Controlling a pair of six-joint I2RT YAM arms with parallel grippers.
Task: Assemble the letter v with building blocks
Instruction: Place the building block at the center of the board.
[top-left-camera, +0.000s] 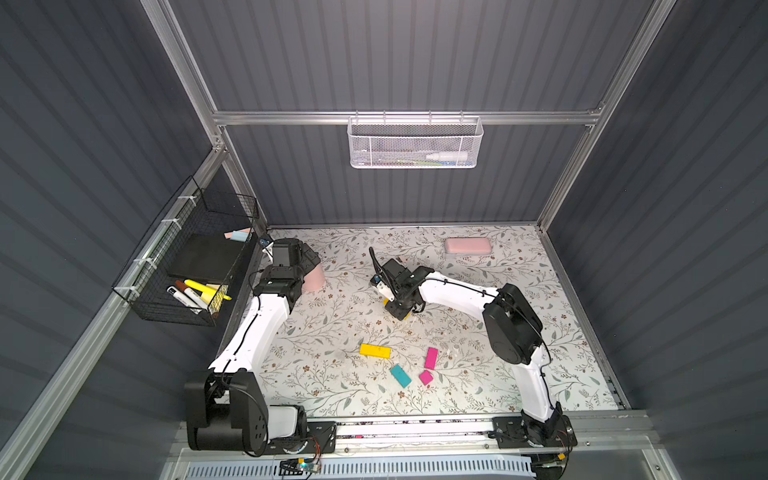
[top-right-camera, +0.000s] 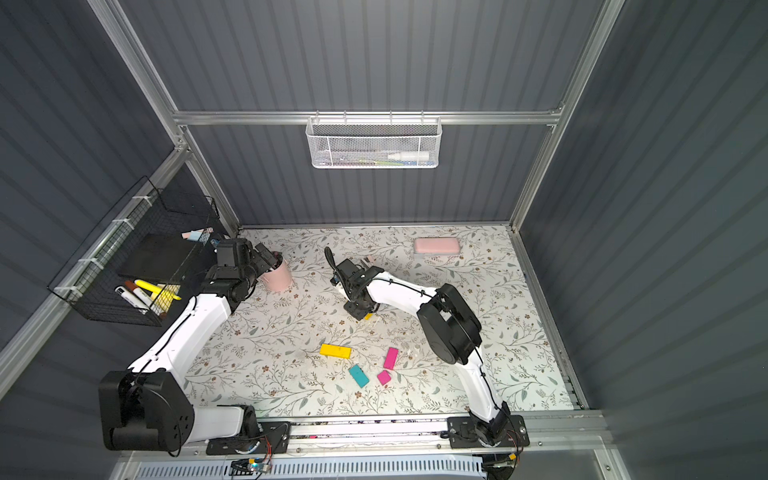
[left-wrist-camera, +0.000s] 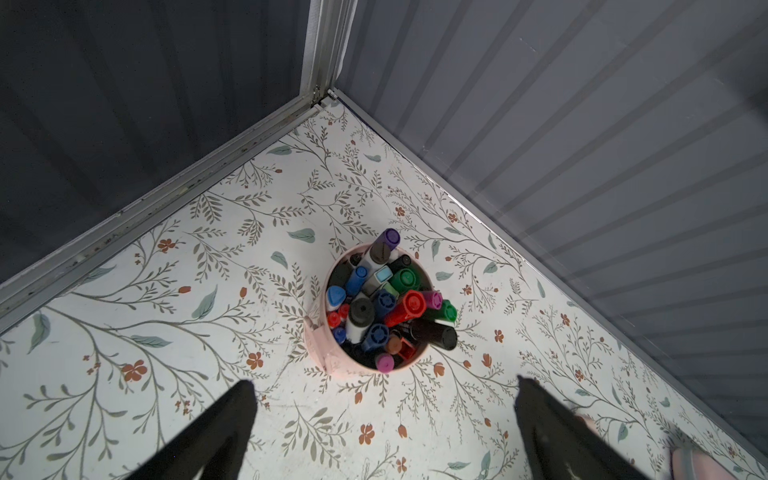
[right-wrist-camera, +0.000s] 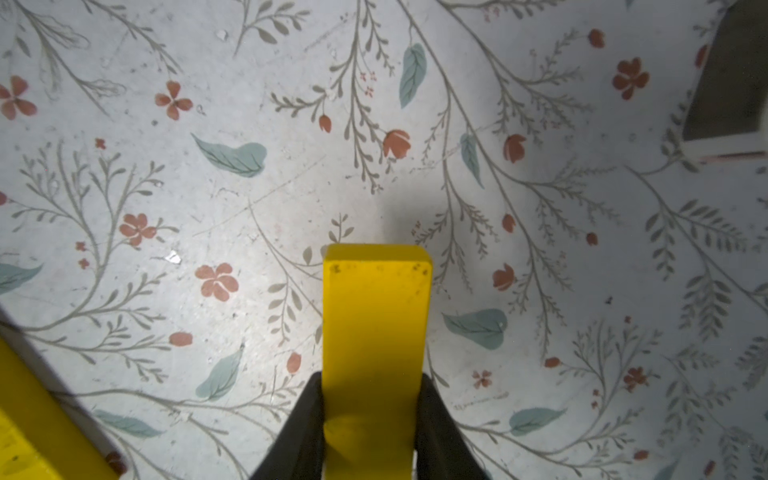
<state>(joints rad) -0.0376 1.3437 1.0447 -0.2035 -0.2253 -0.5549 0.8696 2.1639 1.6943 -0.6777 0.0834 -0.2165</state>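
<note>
Dead center of the right wrist view, right gripper (right-wrist-camera: 370, 378) is clamped on a yellow brick (right-wrist-camera: 376, 316). Lower middle in both top views, loose: other yellow brick (top-left-camera: 375, 350), teal brick (top-left-camera: 400, 375), long magenta brick (top-left-camera: 431, 358), short magenta brick (top-left-camera: 426, 377). Left gripper (left-wrist-camera: 382, 386) sits upper left, jaws wide apart over the pen cup (left-wrist-camera: 320, 345).

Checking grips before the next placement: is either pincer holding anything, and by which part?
The right pincer grips a long yellow block by its two long sides near one end; the rest juts out. The left pincer is open and empty.
</note>
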